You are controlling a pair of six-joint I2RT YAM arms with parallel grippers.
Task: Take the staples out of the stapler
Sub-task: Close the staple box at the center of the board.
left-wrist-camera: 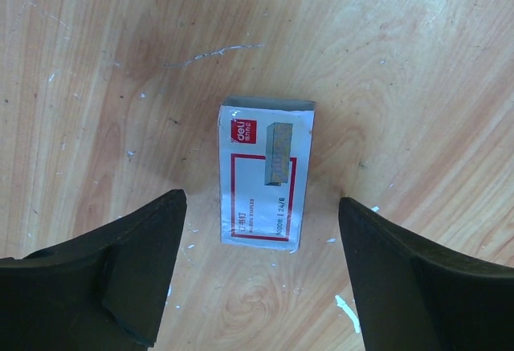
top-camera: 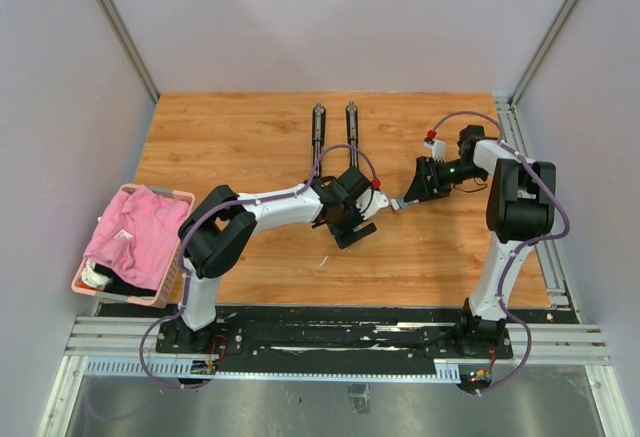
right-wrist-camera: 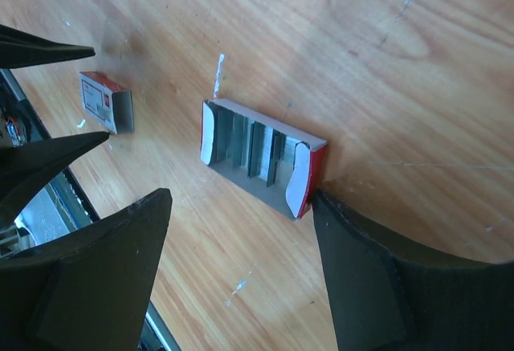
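At the table's left edge you find a pink plastic basket point(top-camera: 170, 279) holding a pink cloth point(top-camera: 140, 227). The left gripper point(left-wrist-camera: 261, 206) hovers with its fingers spread wide; a small red-and-white cardboard box point(left-wrist-camera: 263, 176) lies flat on the wood between them, clear of both. At the far middle, two long black bars lie side by side. The right gripper point(right-wrist-camera: 241, 197) is likewise spread. One finger point(right-wrist-camera: 377, 271) touches the corner of an open red-and-white cardboard tray point(right-wrist-camera: 299, 178) — the silvery-grey staples point(right-wrist-camera: 253, 144) sit inside it in rows.
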